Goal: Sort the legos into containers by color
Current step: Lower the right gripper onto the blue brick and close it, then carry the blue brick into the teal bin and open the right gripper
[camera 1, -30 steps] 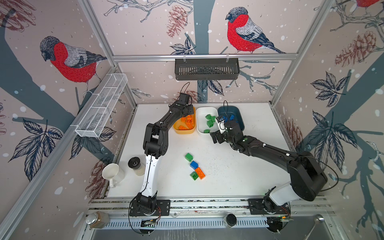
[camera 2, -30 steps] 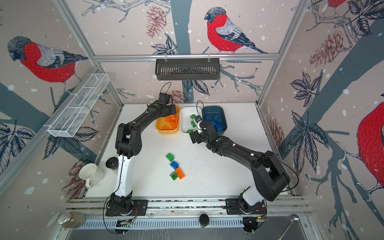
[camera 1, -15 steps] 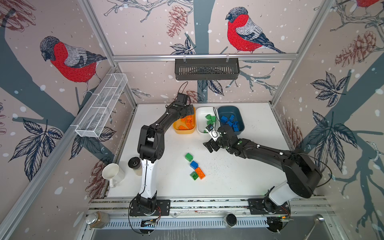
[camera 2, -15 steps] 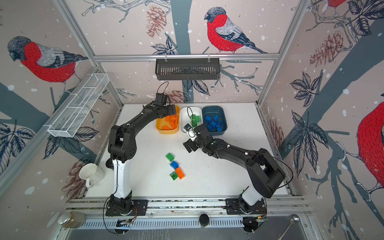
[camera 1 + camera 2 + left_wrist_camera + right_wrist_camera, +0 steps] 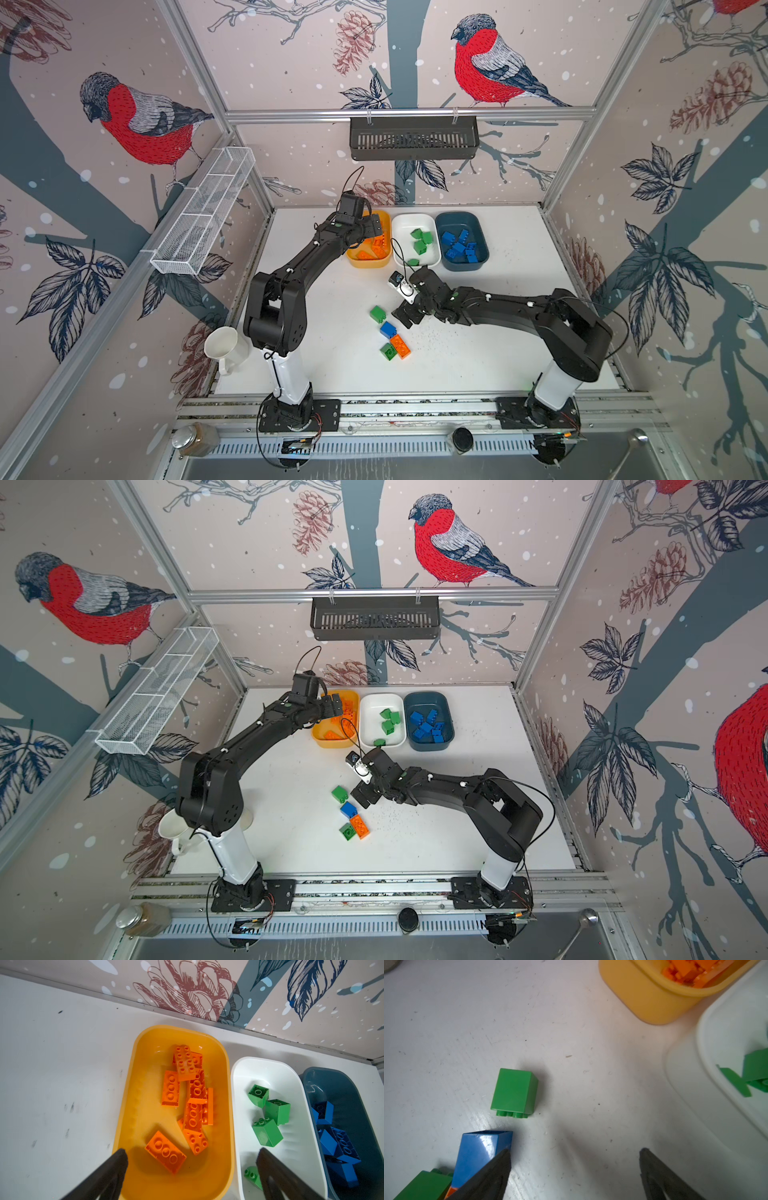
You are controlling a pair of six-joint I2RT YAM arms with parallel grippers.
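Note:
Three containers stand in a row at the back: a yellow-orange tub (image 5: pixel 369 262) with several orange legos (image 5: pixel 170 1087), a white tub (image 5: pixel 402 222) with green ones (image 5: pixel 268 1134), and a dark teal tub (image 5: pixel 482 257) with blue ones (image 5: pixel 459 247). My left gripper (image 5: pixel 191 1152) hangs open and empty over the yellow-orange tub (image 5: pixel 141 1095). On the table lie a loose green lego (image 5: pixel 513 1091), a blue lego (image 5: pixel 479 1151), an orange lego (image 5: pixel 400 346) and a second green one (image 5: pixel 388 351). My right gripper (image 5: pixel 574 1151) is open over bare table, one finger next to the blue lego.
A white mug (image 5: pixel 222 347) stands at the left behind my left arm's base. A wire mesh tray (image 5: pixel 203 224) hangs on the left wall and a black slotted basket (image 5: pixel 413 137) on the back rail. A jar (image 5: pixel 195 436) sits on the front ledge.
My right gripper has moved from the tubs forward to the loose legos. My left gripper has opened over the yellow-orange tub.

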